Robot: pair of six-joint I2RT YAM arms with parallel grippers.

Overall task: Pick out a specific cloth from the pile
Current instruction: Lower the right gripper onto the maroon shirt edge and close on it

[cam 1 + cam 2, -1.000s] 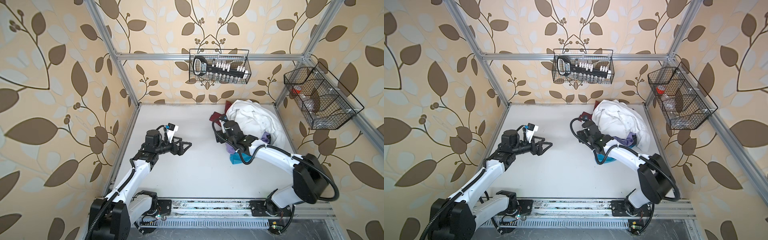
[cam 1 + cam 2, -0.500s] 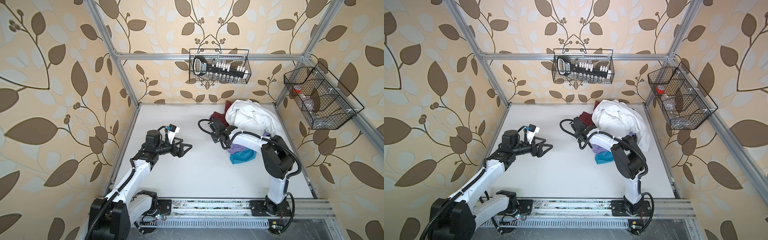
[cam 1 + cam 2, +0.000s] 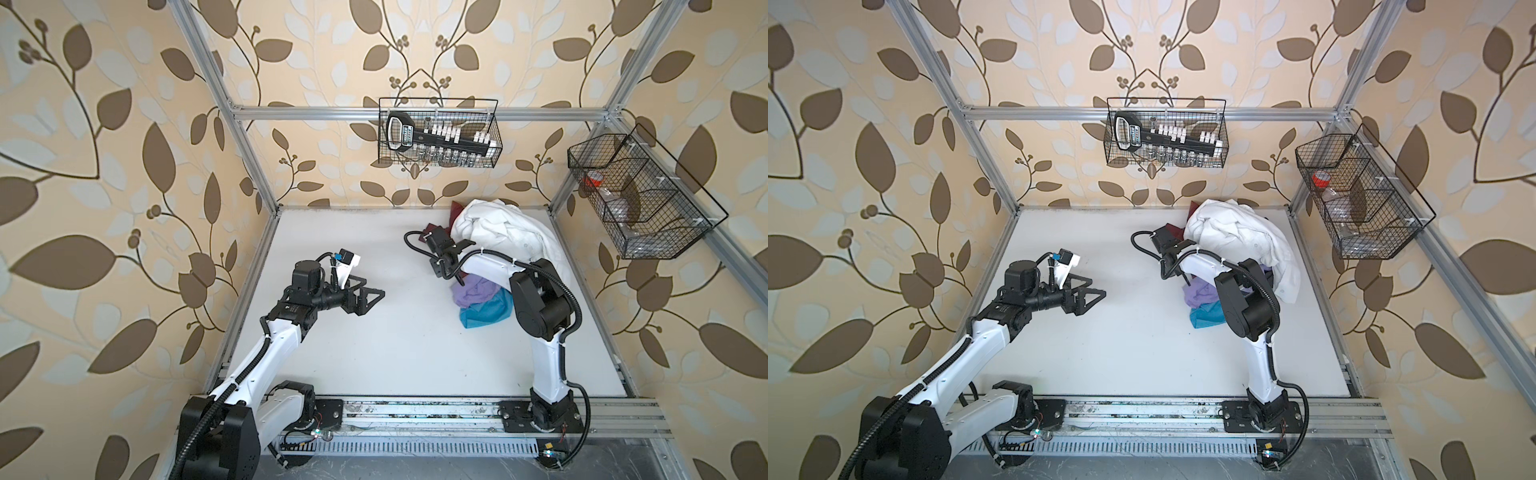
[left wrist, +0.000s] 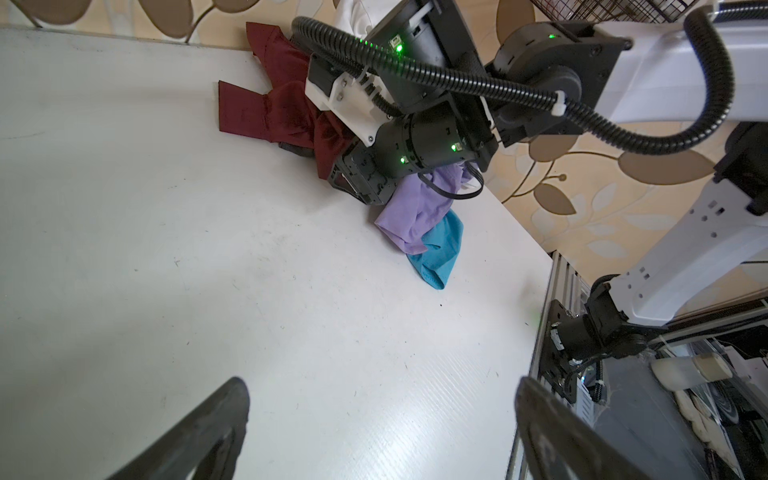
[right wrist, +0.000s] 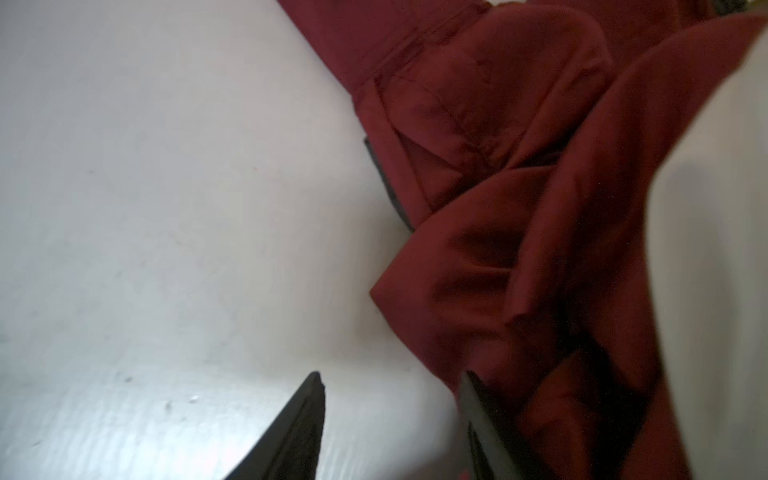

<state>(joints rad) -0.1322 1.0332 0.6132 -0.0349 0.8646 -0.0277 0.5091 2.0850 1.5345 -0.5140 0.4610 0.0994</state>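
The left pincer (image 3: pixel 370 297) hovered over the bare tabletop (image 3: pixel 374 365) left of centre, its fingers (image 4: pixel 232 399) spread wide with nothing between them. Farther right, the cloth (image 3: pixel 434 230) lay at the far left edge of the pile (image 3: pixel 1233 232), partly tucked under the white garment (image 3: pixel 503 232), with a flat maroon end lying out on the tabletop. The right pincer (image 5: pixel 390 380) sat low beside that cloth, its fingers partly apart with only tabletop showing between the tips and maroon folds against one finger. A lilac cloth (image 3: pixel 473 291) and a teal cloth (image 3: pixel 486 313) lay on the pile's near side.
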